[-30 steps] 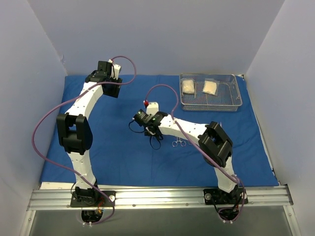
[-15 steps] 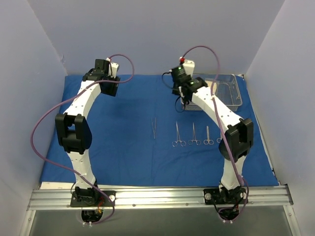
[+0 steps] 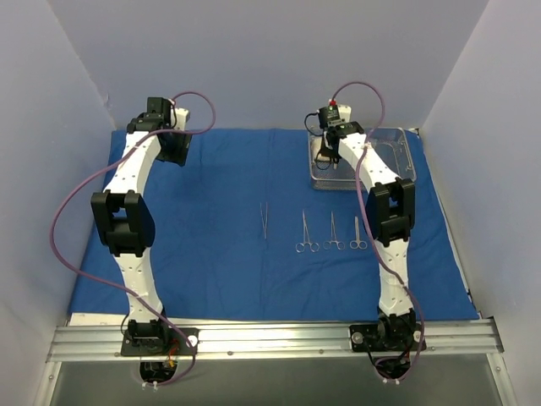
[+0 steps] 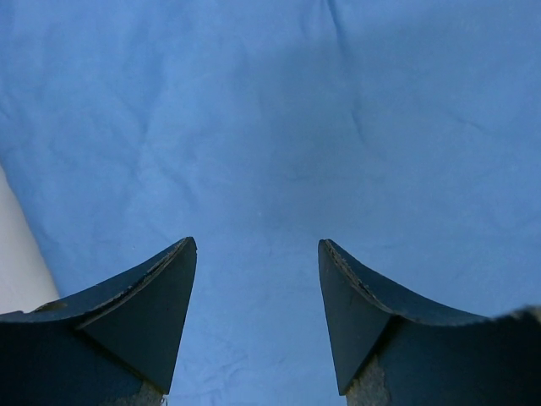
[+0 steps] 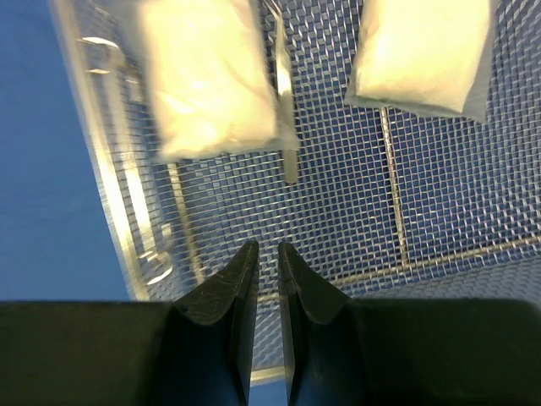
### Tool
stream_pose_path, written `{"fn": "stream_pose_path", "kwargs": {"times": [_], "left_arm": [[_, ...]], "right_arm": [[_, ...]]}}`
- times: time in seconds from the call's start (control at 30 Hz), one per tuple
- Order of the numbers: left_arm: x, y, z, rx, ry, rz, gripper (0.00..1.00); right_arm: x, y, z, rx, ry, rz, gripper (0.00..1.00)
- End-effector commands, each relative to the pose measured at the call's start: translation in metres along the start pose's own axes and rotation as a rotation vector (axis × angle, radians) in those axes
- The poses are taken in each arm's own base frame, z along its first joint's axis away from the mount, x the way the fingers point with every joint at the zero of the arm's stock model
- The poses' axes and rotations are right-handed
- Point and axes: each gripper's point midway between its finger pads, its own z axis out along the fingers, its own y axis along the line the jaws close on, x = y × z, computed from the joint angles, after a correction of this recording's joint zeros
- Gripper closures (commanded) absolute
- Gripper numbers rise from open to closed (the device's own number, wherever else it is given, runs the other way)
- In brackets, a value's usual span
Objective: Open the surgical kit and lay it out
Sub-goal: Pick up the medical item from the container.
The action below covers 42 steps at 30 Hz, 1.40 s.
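Note:
The blue cloth wrap (image 3: 211, 254) lies spread flat over the table. The wire-mesh tray (image 3: 407, 159) stands at its back right corner. In the right wrist view two white gauze packets (image 5: 211, 80) (image 5: 423, 55) and a silver tool (image 5: 286, 110) lie on the tray's mesh (image 5: 439, 203). My right gripper (image 5: 262, 247) hovers over the tray's near left part, shut to a thin slit with nothing in it. Tweezers (image 3: 265, 218) and three clamps (image 3: 305, 233) (image 3: 333, 230) (image 3: 357, 233) lie in a row mid-cloth. My left gripper (image 4: 258, 245) is open above bare cloth at the back left (image 3: 172, 145).
Pale walls close in the table on the left, back and right. The tray's shiny left rim (image 5: 93, 161) stands close beside my right fingers. A strip of white table (image 4: 17, 254) shows past the cloth's edge in the left wrist view.
My right arm has swung from the middle of the cloth back to the tray, its jaws narrowing. The row of instruments now shows uncovered. My left arm has shifted slightly left.

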Motion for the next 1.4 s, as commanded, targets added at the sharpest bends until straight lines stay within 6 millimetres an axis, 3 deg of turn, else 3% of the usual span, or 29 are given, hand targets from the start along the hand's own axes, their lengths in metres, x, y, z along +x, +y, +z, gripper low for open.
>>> {"fn": "stream_pose_path", "kwargs": {"times": [0.0,0.17,0.27,0.53,0.8,1.03,1.13,1.17,1.2,1.37], "left_arm": [[-0.007,-0.003,-0.005,0.008,-0.005,0.048,0.31],[-0.002,0.0,0.007,-0.009,0.04,0.061,0.31],[-0.004,0.002,0.013,-0.017,0.047,0.059,0.31],[-0.014,0.004,0.023,-0.034,0.051,0.075,0.31],[-0.013,0.008,0.031,-0.057,0.062,0.094,0.31],[-0.013,0.009,0.031,-0.066,0.064,0.098,0.31],[-0.014,0.011,0.031,-0.074,0.063,0.102,0.31],[-0.014,0.011,0.031,-0.074,0.063,0.1,0.31],[-0.014,0.011,0.029,-0.073,0.061,0.1,0.31],[-0.018,0.01,0.027,-0.064,0.047,0.099,0.31]], "right_arm": [[-0.003,-0.012,0.01,-0.005,0.029,-0.011,0.88],[0.01,-0.028,0.043,-0.028,0.089,0.011,0.82],[0.021,-0.027,0.059,-0.062,0.124,0.01,0.81],[0.02,-0.021,0.087,-0.11,0.132,0.047,0.8],[0.016,-0.013,0.091,-0.154,0.11,0.043,0.8],[0.039,-0.02,0.109,-0.118,0.164,0.029,0.81],[0.048,-0.021,0.113,-0.106,0.185,0.021,0.89],[0.048,-0.023,0.112,-0.102,0.186,0.022,0.98],[0.048,-0.026,0.112,-0.093,0.187,0.02,1.0],[0.024,-0.034,0.083,-0.087,0.138,-0.001,1.0]]}}
